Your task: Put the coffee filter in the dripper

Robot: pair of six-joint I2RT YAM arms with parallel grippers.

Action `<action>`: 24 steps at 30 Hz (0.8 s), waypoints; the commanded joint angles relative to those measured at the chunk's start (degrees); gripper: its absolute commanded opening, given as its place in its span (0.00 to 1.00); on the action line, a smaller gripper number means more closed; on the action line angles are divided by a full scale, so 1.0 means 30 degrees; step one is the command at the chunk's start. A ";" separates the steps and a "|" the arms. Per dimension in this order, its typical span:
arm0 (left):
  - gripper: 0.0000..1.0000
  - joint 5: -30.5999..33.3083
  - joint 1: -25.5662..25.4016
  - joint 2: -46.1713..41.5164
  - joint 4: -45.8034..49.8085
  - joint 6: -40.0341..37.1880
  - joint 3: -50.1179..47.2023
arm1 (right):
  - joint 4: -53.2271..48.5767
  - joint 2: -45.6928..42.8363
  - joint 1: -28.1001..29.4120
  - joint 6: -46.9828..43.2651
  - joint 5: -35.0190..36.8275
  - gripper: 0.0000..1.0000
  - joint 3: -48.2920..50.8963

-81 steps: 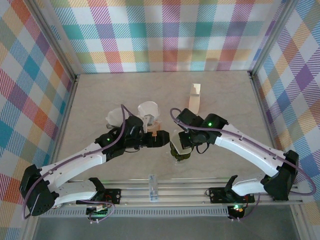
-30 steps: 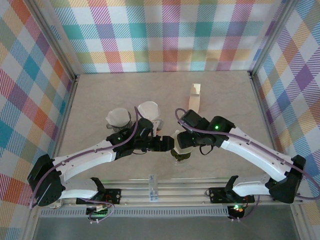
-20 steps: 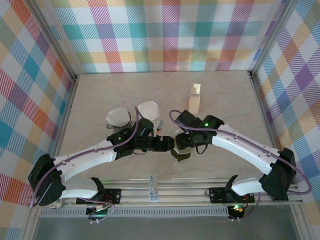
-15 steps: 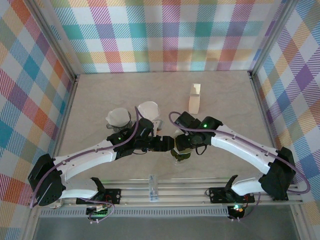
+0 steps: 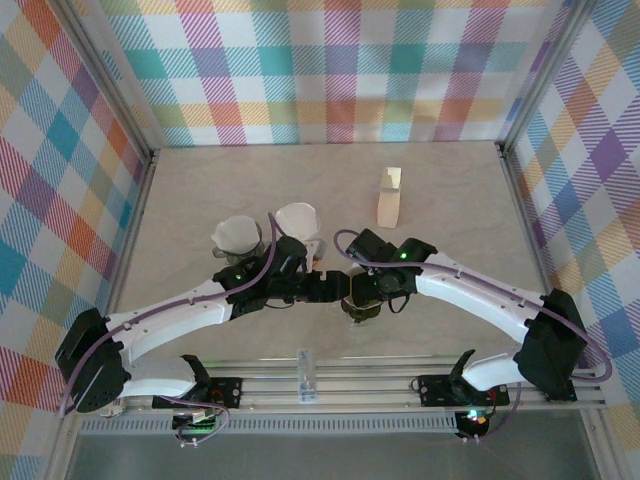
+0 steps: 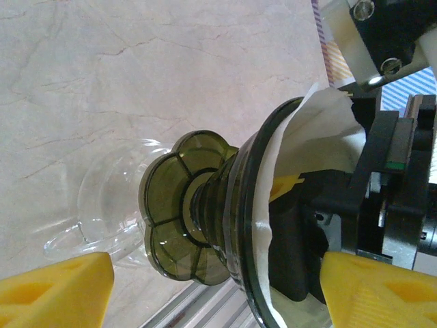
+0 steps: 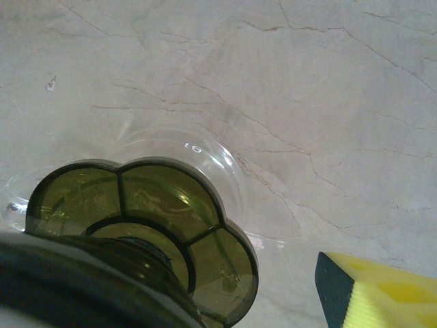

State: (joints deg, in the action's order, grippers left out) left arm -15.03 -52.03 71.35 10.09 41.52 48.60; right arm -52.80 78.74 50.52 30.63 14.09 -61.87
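Seating the coffee filter (image 6: 321, 130) inside the dripper (image 6: 198, 205).
The left end effector (image 6: 215, 290), spread wide, flanks the dripper as a guard. The right end effector (image 5: 368, 290) presses at its mouth, likely bedding the paper; I cannot tell its grip.

The left gripper (image 5: 336, 288) and right gripper (image 5: 366, 290) crowd the olive dripper (image 5: 358, 306) at the front middle of the table (image 5: 200, 190). The left one's fingers stand wide on either side of it, and the right one blocks its mouth. A white cup (image 5: 237, 236) and a second white cup (image 5: 297, 219) stand just behind the left arm. A wooden holder (image 5: 388, 197) stands farther back. The remaining far tabletop and both side margins lie open.
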 commanded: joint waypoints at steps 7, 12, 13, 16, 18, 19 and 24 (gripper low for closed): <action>0.67 0.0366 -0.0205 0.0321 -0.0464 0.0103 0.0403 | 0.0347 0.0150 -0.0077 0.0321 -0.0154 0.76 0.0589; 0.59 0.0475 -0.0205 0.0274 -0.0236 0.0021 0.0353 | 0.0284 0.0091 -0.0082 0.0329 -0.0154 0.76 0.0583; 0.58 0.0468 -0.0205 0.0300 -0.0149 0.0026 0.0353 | 0.0282 0.0063 -0.0060 0.0336 -0.0169 0.75 0.0590; 0.57 0.0566 -0.0205 0.0309 0.0050 0.0049 0.0270 | 0.0313 0.0062 -0.0070 0.0365 -0.0171 0.76 0.0634; 0.58 0.0614 -0.0205 0.0220 0.0036 0.0136 0.0183 | 0.0329 0.0113 -0.0081 0.0388 -0.0179 0.76 0.0670; 0.59 0.0691 -0.0205 0.0178 0.0007 0.0161 0.0166 | 0.0370 0.0135 -0.0071 0.0374 -0.0184 0.76 0.0698; 0.65 0.1015 -0.0205 -0.0017 -0.0110 0.0378 0.0265 | 0.0365 0.0179 -0.0078 0.0424 -0.0153 0.76 0.0795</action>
State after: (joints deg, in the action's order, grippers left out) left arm -13.37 -52.05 72.01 9.98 42.44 48.60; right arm -52.34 78.59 50.30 30.85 13.78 -61.54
